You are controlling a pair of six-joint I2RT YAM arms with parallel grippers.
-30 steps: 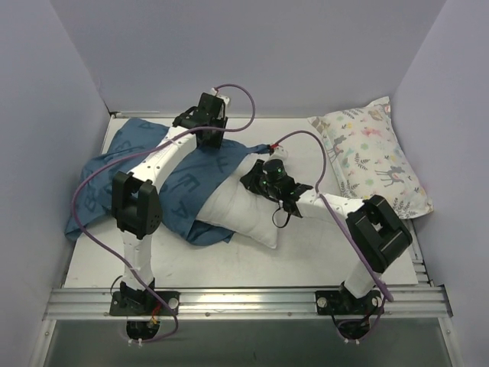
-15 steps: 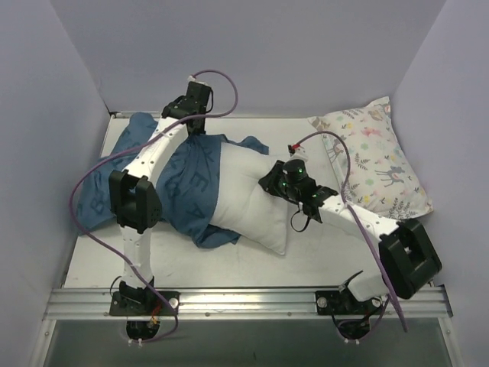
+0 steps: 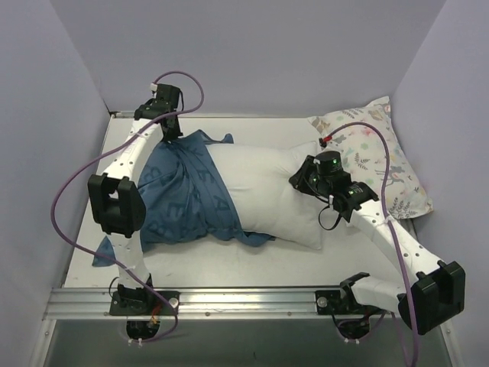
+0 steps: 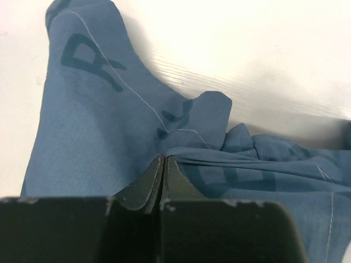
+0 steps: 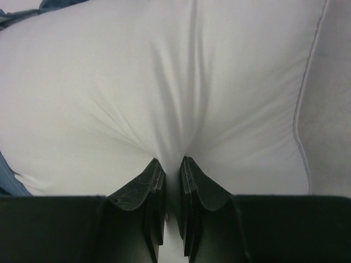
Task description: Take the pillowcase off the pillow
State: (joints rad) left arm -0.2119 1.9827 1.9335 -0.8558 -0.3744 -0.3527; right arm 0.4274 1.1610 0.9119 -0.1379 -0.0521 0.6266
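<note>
Near edge, table [image 3: 252, 264]: a loose corner of the pillowcase [image 3: 183, 199] trails toward 7 o'clock, close to the left arm's base. Mid table: the pillow [image 3: 260, 187] lies flat, long axis about 9 to 3 o'clock, with the right end swung a little toward 4. Its bare white end points to 3 o'clock. Its 9 o'clock end is inside the pillowcase, which is bunched in folds over roughly the left third, open mouth facing 3 o'clock. The dark letters are readable on the cloth.

The right gripper [image 5: 168, 167] is at the pillow's 3 o'clock end, jaws nearly closed, with a pinched ridge of white pillow cloth between the fingers [image 5: 148, 186]. Wrinkles fan out from the pinch.

Farther back, about 11 o'clock, the left gripper [image 4: 162, 164] is at the pillowcase's far edge. Its jaws are fully together and a blue fold is caught at the tips, with the cloth drawn up to them in the top view.

Far right, 2 o'clock: the printed pillow [image 3: 374, 157] leans by the wall, just beside the right gripper's wrist, apart from the white one.
</note>
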